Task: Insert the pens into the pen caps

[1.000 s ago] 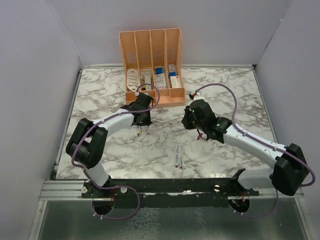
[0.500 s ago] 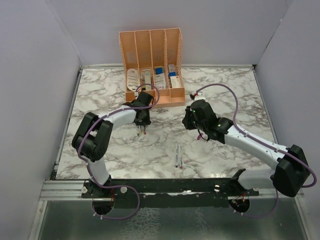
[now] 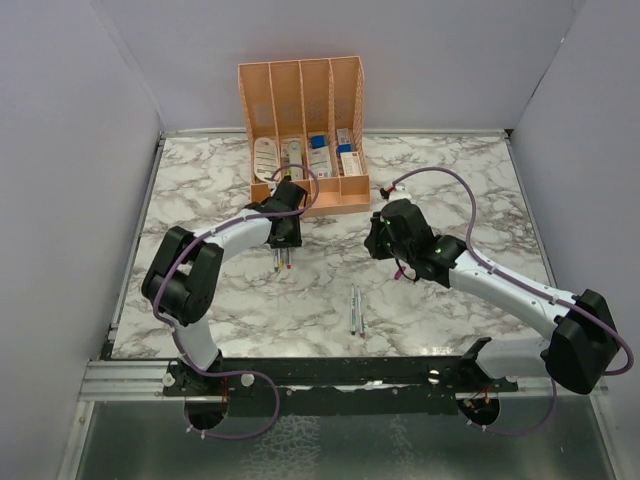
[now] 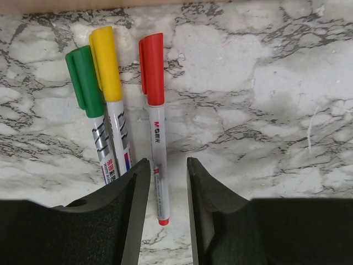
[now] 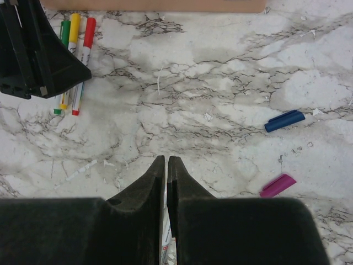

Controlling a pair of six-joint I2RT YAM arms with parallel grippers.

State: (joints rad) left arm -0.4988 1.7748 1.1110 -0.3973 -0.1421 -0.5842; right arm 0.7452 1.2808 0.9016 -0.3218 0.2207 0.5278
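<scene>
As left gripper (image 4: 167, 162) gapes, red-capped pen (image 4: 158, 143) between, cap (image 4: 152, 69) away, right gripper (image 5: 166, 160) shut and empty

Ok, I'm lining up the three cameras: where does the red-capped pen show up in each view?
Top view: the red-capped pen is left of centre, poking out just below the left gripper.
Left wrist: centre, lying between the open jaws.
Right wrist: top left, right of the yellow-capped pen.
Shared landmark: the orange organizer, just beyond the pen in every view.
</scene>
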